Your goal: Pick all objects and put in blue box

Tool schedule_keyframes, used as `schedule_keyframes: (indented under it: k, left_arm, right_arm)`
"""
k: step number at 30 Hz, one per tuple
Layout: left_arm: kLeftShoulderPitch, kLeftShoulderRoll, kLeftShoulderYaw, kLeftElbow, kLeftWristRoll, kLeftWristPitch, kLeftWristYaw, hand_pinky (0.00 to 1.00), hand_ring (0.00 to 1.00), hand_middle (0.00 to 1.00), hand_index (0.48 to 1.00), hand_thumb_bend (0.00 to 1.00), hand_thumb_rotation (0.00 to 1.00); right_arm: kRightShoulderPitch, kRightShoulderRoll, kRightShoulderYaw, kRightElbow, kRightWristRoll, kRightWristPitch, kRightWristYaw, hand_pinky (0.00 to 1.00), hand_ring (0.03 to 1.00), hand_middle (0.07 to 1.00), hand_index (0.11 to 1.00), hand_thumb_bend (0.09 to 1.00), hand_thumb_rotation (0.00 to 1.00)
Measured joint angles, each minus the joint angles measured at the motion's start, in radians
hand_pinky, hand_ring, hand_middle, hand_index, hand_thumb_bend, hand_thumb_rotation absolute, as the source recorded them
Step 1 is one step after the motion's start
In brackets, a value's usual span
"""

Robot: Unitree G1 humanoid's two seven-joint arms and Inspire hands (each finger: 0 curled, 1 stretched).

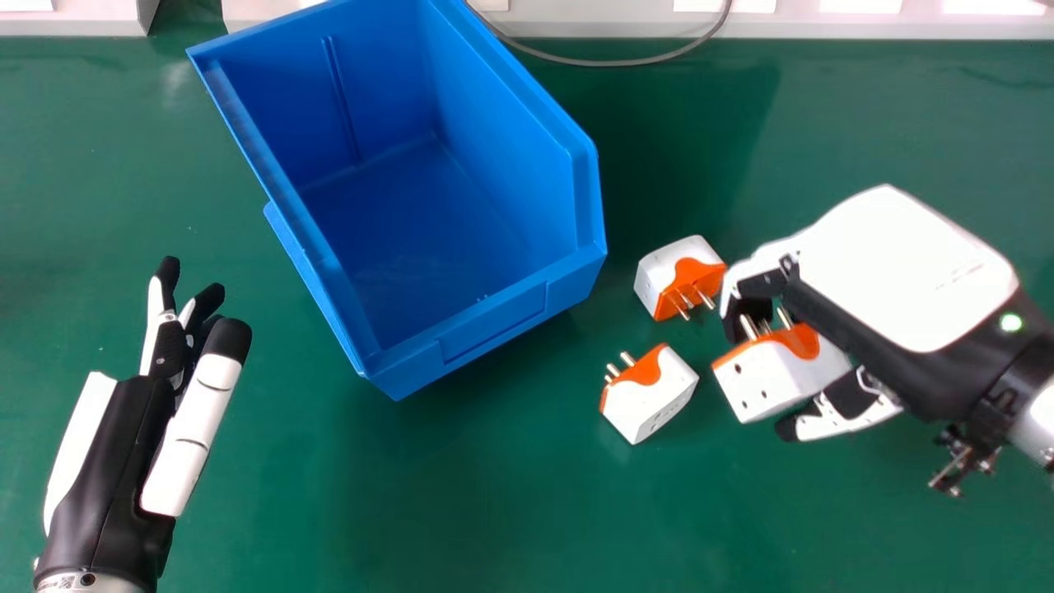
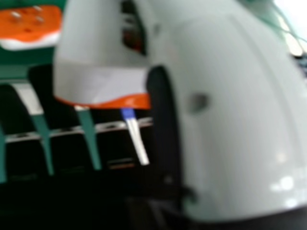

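Beneath the palm of my right hand, a white and orange plug adapter is pinched between curled fingers and thumb, its pins toward the fingers. In the right hand view, the thumb of this right hand lies against the held adapter. Two more adapters rest on the table: one just beyond the hand, one to its left; an adapter also shows in the right hand view. The blue box stands left of them, its visible inside bare. My left hand is open at the lower left.
The green table extends around the box and in front of it. A grey cable loops over the far edge, beside pale equipment running along the back. The box's low front faces the adapters' side.
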Motion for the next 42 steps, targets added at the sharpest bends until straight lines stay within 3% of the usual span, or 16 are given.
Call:
schedule_keyframes:
  k: [6, 10, 16, 24, 31, 42]
  left_arm:
    - [-0.018, -0.009, -0.007, 0.013, 0.004, 0.002, 0.003, 0.93, 0.95, 0.97, 0.957, 0.71, 1.0]
    - [-0.03, -0.012, -0.011, 0.017, 0.01, 0.004, 0.006, 0.93, 0.95, 0.96, 0.953, 0.71, 1.0]
    - [-0.034, -0.015, -0.012, 0.021, 0.012, 0.006, 0.017, 0.92, 0.95, 0.96, 0.949, 0.71, 1.0]
    - [-0.047, -0.017, -0.021, 0.03, 0.011, 0.006, 0.018, 0.91, 0.94, 0.95, 0.939, 0.72, 1.0]
    - [-0.048, -0.016, -0.021, 0.03, 0.008, 0.019, 0.015, 0.9, 0.93, 0.95, 0.934, 0.73, 0.99]
    - [-0.046, -0.017, -0.019, 0.029, 0.001, 0.041, 0.015, 0.89, 0.93, 0.95, 0.929, 0.74, 0.98]
  right_arm:
    - [-0.049, 0.104, 0.002, -0.082, 0.054, 0.029, 0.052, 0.35, 0.424, 0.522, 0.454, 0.495, 0.0]
    - [-0.129, 0.198, 0.061, -0.087, 0.044, 0.03, 0.06, 0.34, 0.431, 0.527, 0.458, 0.494, 0.0]
    - [-0.241, 0.308, 0.137, -0.006, -0.028, 0.0, 0.02, 0.33, 0.433, 0.53, 0.461, 0.494, 0.0]
    - [-0.406, 0.45, 0.237, 0.213, -0.212, 0.048, -0.09, 0.33, 0.431, 0.523, 0.46, 0.495, 0.0]
    - [-0.572, 0.535, 0.318, 0.407, -0.283, 0.112, -0.114, 0.33, 0.44, 0.514, 0.482, 0.496, 0.0]
    - [-0.789, 0.648, 0.443, 0.768, -0.345, 0.143, -0.283, 0.33, 0.435, 0.512, 0.506, 0.495, 0.0]
